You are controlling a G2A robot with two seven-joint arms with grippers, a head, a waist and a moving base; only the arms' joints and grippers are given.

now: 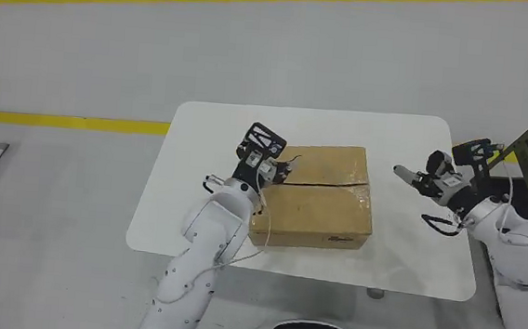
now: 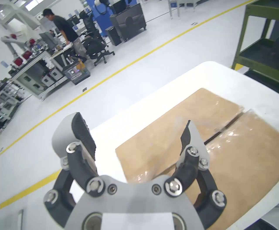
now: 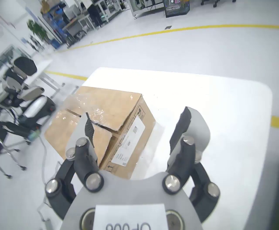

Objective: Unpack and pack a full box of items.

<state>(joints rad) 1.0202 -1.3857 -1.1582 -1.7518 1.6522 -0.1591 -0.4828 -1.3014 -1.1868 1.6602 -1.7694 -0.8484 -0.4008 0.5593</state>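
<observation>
On the white, round-cornered counter [image 1: 406,260], a brown cardboard box [image 1: 322,192] is sitting roughly in the middle, its long sides running left to right. Its two top flaps are lying folded down and meeting along a seam that is showing as a thin dark gap. Clear glossy tape [image 3: 96,113] is stretching over that seam, wrinkling and catching the light. A white rectangular label [image 3: 128,141] is sticking to the matte right end face of the box.

The left gripper [image 2: 133,119] is hovering over the far left corner of the box. Its fingers [image 2: 84,132] are standing wide apart with nothing between them, their ribbed black pads facing each other from curved grey metal backings.

The right gripper [image 3: 136,112] is hanging above the bare right part of the counter, well apart from the box and pointing towards its right end. Its fingers [image 3: 181,128] are likewise spreading apart and holding nothing.

Beyond the counter, a yellow line [image 1: 72,121] is running across the smooth pale floor, and a green metal rack [image 2: 257,43] is standing off the right side
</observation>
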